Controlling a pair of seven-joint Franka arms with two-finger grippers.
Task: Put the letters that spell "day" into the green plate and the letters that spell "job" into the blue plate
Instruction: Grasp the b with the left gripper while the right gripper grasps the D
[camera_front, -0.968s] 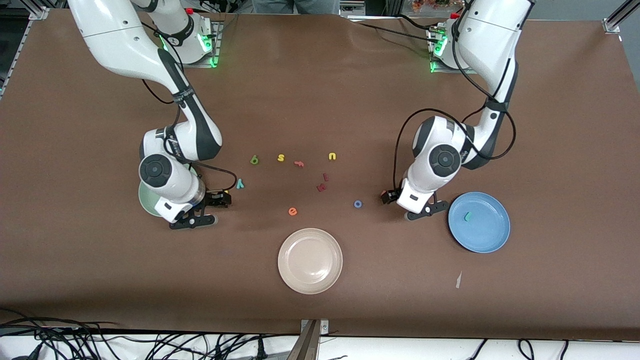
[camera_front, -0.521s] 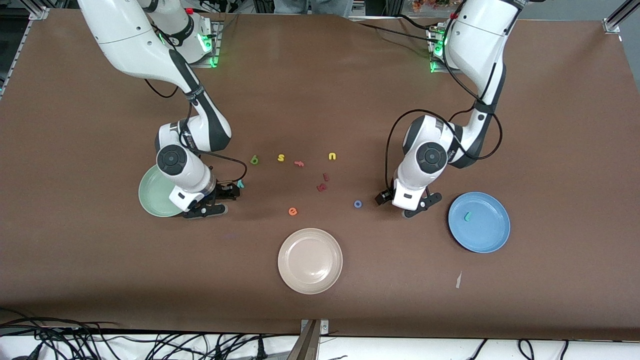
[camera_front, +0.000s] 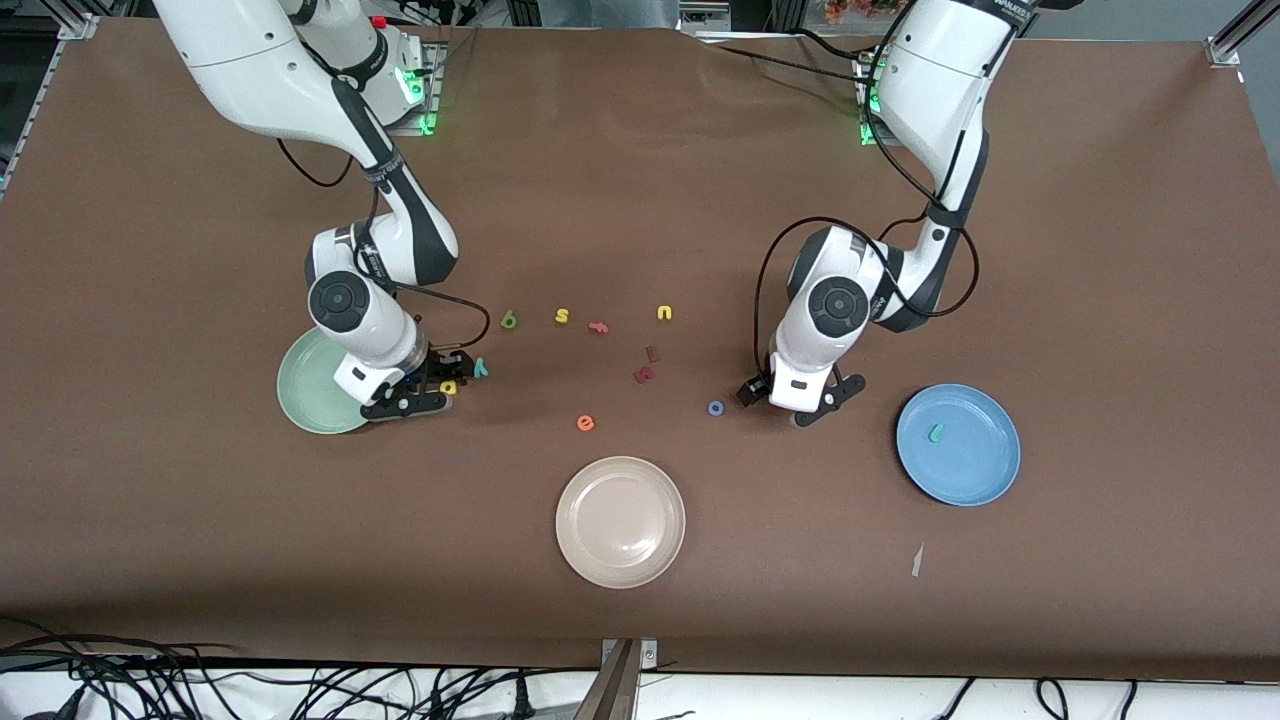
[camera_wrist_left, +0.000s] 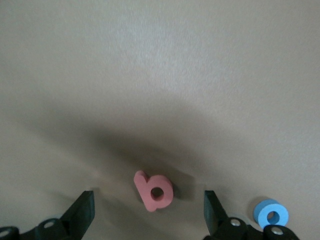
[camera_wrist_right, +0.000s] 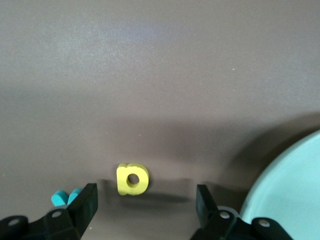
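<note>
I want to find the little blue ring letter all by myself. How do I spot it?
Find the blue plate toward the left arm's end of the table, then the left pincer beside it. Just past that pincer, toward the table's middle, lies the blue "o". It is the only plain ring; the salmon-red "b" close by has a stem.
</note>
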